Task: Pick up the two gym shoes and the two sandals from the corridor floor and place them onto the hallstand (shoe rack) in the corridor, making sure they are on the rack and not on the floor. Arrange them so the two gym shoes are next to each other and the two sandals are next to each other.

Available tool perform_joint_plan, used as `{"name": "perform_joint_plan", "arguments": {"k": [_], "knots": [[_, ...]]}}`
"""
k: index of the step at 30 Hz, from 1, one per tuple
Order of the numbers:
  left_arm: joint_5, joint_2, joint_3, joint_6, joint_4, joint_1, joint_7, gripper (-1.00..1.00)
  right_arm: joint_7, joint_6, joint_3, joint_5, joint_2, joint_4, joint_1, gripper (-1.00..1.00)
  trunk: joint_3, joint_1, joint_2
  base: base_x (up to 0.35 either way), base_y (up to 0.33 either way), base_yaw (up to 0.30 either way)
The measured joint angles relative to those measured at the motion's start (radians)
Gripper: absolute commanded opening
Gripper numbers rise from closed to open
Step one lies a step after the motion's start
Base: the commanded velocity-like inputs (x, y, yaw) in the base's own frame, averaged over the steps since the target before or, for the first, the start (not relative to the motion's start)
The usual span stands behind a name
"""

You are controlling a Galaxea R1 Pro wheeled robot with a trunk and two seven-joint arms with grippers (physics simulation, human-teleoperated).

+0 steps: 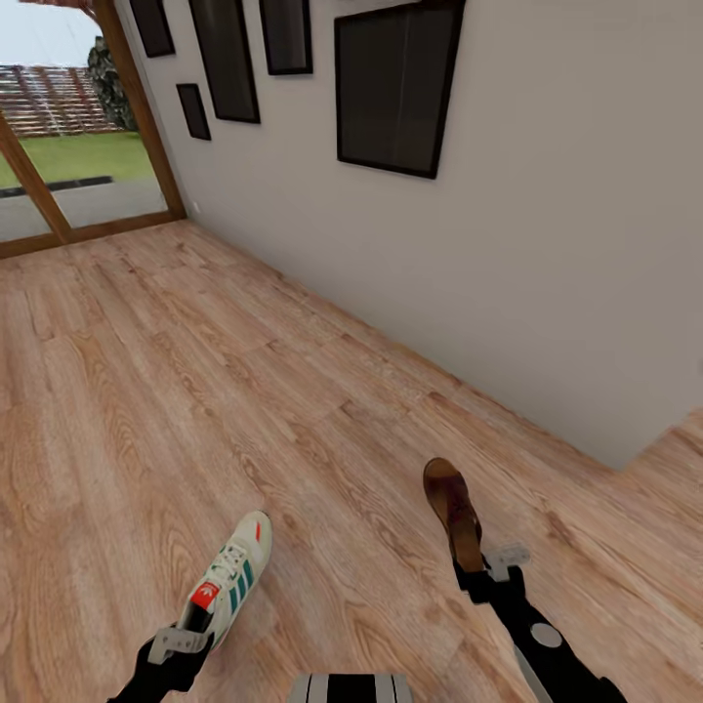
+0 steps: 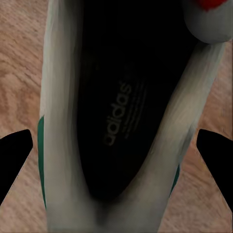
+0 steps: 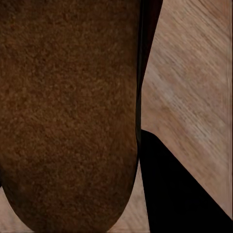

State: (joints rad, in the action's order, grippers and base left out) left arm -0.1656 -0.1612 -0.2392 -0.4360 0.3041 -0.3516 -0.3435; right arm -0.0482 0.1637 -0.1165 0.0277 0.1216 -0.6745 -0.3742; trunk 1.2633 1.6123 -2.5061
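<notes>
Over grainy plank floor — left gripper clasps sneaker, right gripper leather sandal.

Ahead of you a plain pale wall runs off to the right, hung with five dark-framed pictures. At the far left you see a wood-framed glass door, with a green lawn and a slatted fence beyond it.
</notes>
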Motion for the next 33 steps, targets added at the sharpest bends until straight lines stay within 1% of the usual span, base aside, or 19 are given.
{"name": "perform_joint_plan", "arguments": {"k": [1, 2, 4, 5, 6, 7, 9, 11, 12, 13, 15, 16, 17, 20, 21, 24, 27, 33], "knots": [[0.009, 0.000, 0.000, -0.004, -0.002, 0.000, 0.000, -1.00, 0.001, 0.027, 0.001, 0.000, 0.000, 0.030, 0.000, -1.00, -0.005, 0.000, 0.000, 0.000, 0.000, -0.158], [0.027, 0.001, -0.001, -0.010, -0.005, 0.000, 0.001, -1.00, 0.001, 0.079, 0.001, 0.001, 0.000, 0.090, 0.001, -1.00, -0.011, -0.001, 0.000, 0.000, 0.000, -0.158], [0.047, 0.000, -0.001, -0.015, -0.007, 0.001, 0.001, -1.00, 0.002, 0.133, 0.002, 0.001, 0.000, 0.151, 0.001, -1.00, -0.021, -0.002, 0.001, 0.000, 0.000, -0.158], [0.067, 0.000, -0.002, -0.017, -0.007, 0.002, 0.002, -1.00, 0.004, 0.185, 0.001, 0.002, 0.001, 0.208, 0.001, -1.00, -0.027, -0.002, 0.001, 0.000, 0.000, -0.160], [0.077, 0.000, -0.001, -0.019, -0.008, 0.002, 0.002, -1.00, 0.004, 0.211, 0.001, 0.002, 0.001, 0.236, 0.001, -1.00, -0.032, -0.003, 0.001, 0.000, 0.000, -0.161], [0.097, -0.001, -0.003, -0.021, -0.008, 0.003, 0.003, -1.00, 0.004, 0.262, 0.003, 0.003, 0.001, 0.290, 0.001, -1.00, -0.037, -0.003, 0.002, 0.000, 0.000, -0.161], [0.114, -0.001, -0.002, -0.023, -0.008, 0.007, 0.004, -1.00, 0.004, 0.312, 0.003, 0.004, 0.001, 0.343, 0.001, -1.00, -0.048, -0.004, 0.002, 0.000, 0.000, -0.162], [0.147, -0.003, -0.003, -0.034, -0.003, 0.027, 0.005, -1.00, 0.005, 0.397, 0.003, 0.004, 0.001, 0.431, 0.001, -1.00, -0.059, -0.005, 0.003, 0.000, 0.000, -0.163], [0.157, -0.002, -0.003, -0.046, -0.002, 0.038, 0.005, -1.00, 0.006, 0.428, 0.002, 0.005, 0.001, 0.467, 0.001, -1.00, -0.064, -0.005, 0.003, 0.000, 0.000, -0.163], [0.166, -0.001, -0.005, -0.074, -0.004, 0.051, 0.006, -1.00, 0.006, 0.462, 0.002, 0.006, 0.000, 0.520, 0.001, -1.00, -0.069, -0.006, 0.003, 0.000, 0.000, -0.164], [0.171, -0.002, -0.005, -0.094, -0.006, 0.057, 0.006, -1.00, 0.006, 0.477, 0.003, 0.007, 0.000, 0.546, 0.001, -1.00, -0.080, -0.007, 0.004, 0.000, 0.000, -0.190], [0.178, -0.002, -0.008, -0.114, -0.009, 0.066, 0.012, -1.00, 0.007, 0.486, 0.004, 0.018, -0.001, 0.561, 0.001, -1.00, -0.085, -0.007, 0.004, 0.000, 0.000, -0.215], [0.178, -0.002, -0.007, -0.115, -0.009, 0.067, 0.013, -1.00, 0.007, 0.486, 0.006, 0.025, -0.001, 0.561, 0.001, -1.00, -0.090, -0.008, 0.004, 0.000, 0.000, -0.219], [0.178, -0.002, -0.007, -0.116, -0.010, 0.068, 0.014, -1.00, 0.007, 0.487, 0.008, 0.075, -0.002, 0.562, 0.001, -1.00, -0.106, -0.009, 0.005, 0.000, 0.000, -0.222], [0.180, 0.000, -0.009, -0.115, -0.011, 0.068, 0.025, -1.00, 0.007, 0.487, 0.007, 0.093, -0.002, 0.563, 0.001, -1.00, -0.111, -0.009, 0.005, 0.000, 0.000, -0.224], [0.182, 0.001, -0.009, -0.116, -0.011, 0.068, 0.052, -1.00, 0.007, 0.487, 0.005, 0.099, -0.003, 0.563, 0.001, -1.00, -0.126, -0.011, 0.006, 0.000, 0.000, -0.225], [0.183, 0.001, -0.008, -0.116, -0.012, 0.068, 0.062, -1.00, 0.007, 0.487, 0.004, 0.101, -0.005, 0.563, 0.001, -1.00, -0.141, -0.012, 0.006, 0.000, 0.000, -0.225], [0.183, 0.003, -0.007, -0.117, -0.014, 0.068, 0.066, -1.00, 0.007, 0.487, 0.004, 0.102, -0.007, 0.563, 0.001, -1.00, -0.167, -0.035, 0.048, 0.000, 0.000, -0.227]]}}
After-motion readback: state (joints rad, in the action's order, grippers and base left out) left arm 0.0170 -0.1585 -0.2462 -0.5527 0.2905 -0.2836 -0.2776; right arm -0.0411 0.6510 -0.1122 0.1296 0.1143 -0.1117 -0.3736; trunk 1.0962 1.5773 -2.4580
